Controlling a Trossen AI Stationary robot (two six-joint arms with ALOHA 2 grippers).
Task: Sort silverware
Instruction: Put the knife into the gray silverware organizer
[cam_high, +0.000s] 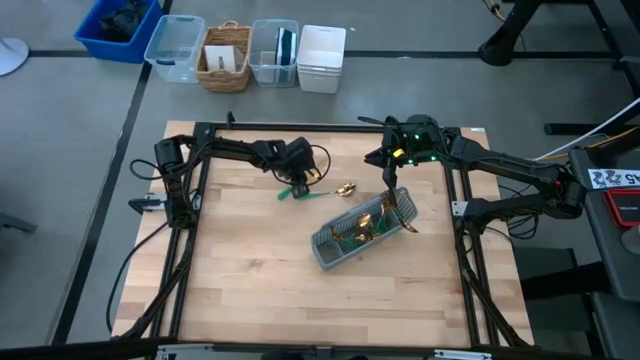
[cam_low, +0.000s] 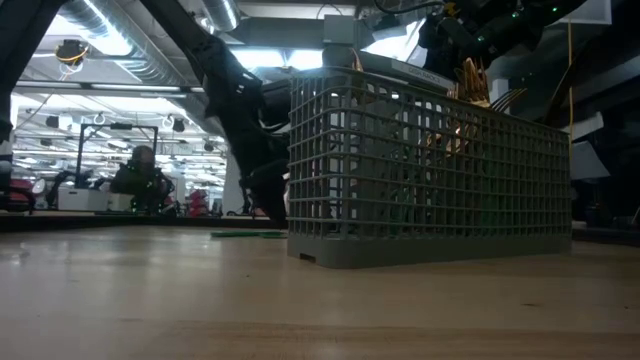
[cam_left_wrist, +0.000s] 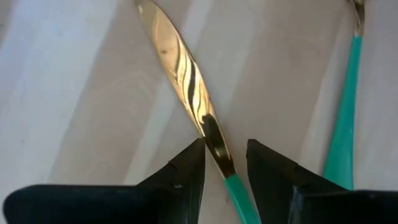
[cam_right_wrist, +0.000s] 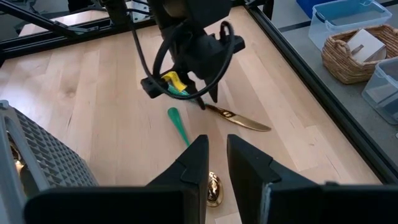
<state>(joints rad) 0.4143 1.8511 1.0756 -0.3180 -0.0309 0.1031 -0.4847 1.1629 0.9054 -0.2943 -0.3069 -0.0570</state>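
Wood desk (cam_high: 250, 280) w/ grey caddy (cam_high: 345, 245) centre-right, gold heads inside. Left gripper (cam_left_wrist: 225, 163) jaws released, straddling knife (cam_left_wrist: 183, 68); only wrist view shows that gap. Right gripper (cam_right_wrist: 217, 163) above spoon (cam_right_wrist: 213, 188), jaws slightly apart. Near desk free.

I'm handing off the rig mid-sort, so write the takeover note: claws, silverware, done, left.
Left claw: open, straddling the knife that lies on the table.
Right claw: empty, fingers slightly apart, hovering near the caddy.
Done: several gold-headed pieces already stand in the caddy.
Left: the knife and a spoon lie loose on the wood; neither is gripped.
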